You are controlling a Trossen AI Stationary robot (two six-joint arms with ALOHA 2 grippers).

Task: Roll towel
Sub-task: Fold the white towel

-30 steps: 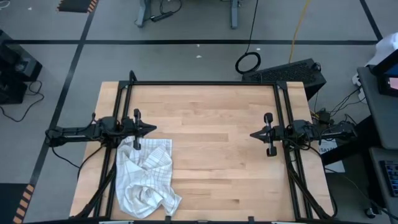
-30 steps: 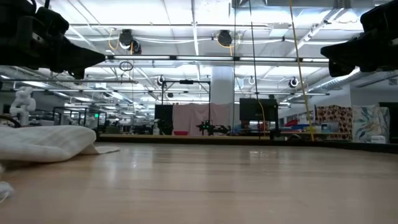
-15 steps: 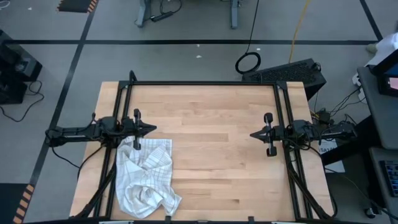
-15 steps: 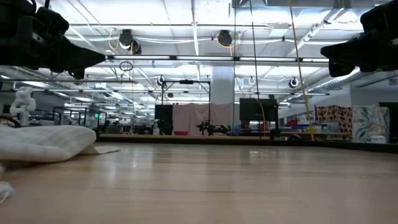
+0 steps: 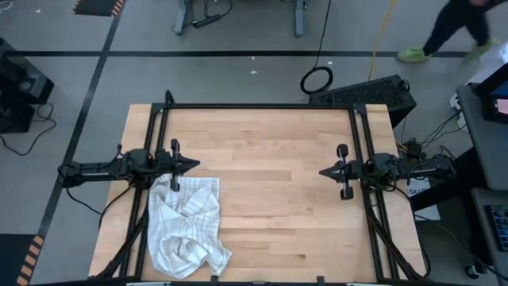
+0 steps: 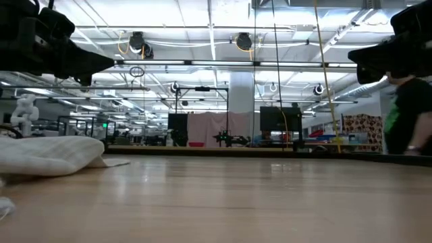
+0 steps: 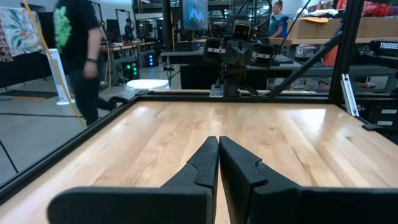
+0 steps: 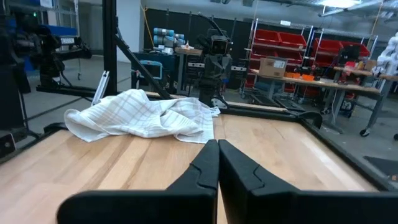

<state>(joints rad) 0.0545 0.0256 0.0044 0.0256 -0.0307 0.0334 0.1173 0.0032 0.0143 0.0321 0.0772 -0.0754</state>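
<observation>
The towel (image 5: pixel 186 225), white with fine dark check lines, lies crumpled in a heap on the wooden table (image 5: pixel 262 199) at its near left corner; it also shows in the right wrist view (image 8: pixel 140 115) and the low view (image 6: pixel 50 155). My left gripper (image 5: pixel 196 165) hovers shut above the table at its left edge, just beyond the towel's far end, pointing level toward the right. My right gripper (image 5: pixel 321 171) hovers shut at the right edge, pointing level toward the left. In the wrist views the fingertips of the left gripper (image 7: pixel 219 142) and of the right gripper (image 8: pixel 217 144) meet with nothing between them.
A black metal frame (image 5: pixel 262 106) runs along the table's far, left and right edges. The middle and right of the tabletop are bare wood. A person (image 6: pixel 408 115) in dark clothes walks past beyond the table's far right corner.
Both arms and the towel have kept still. A person has come into view beyond the table's far right corner.
</observation>
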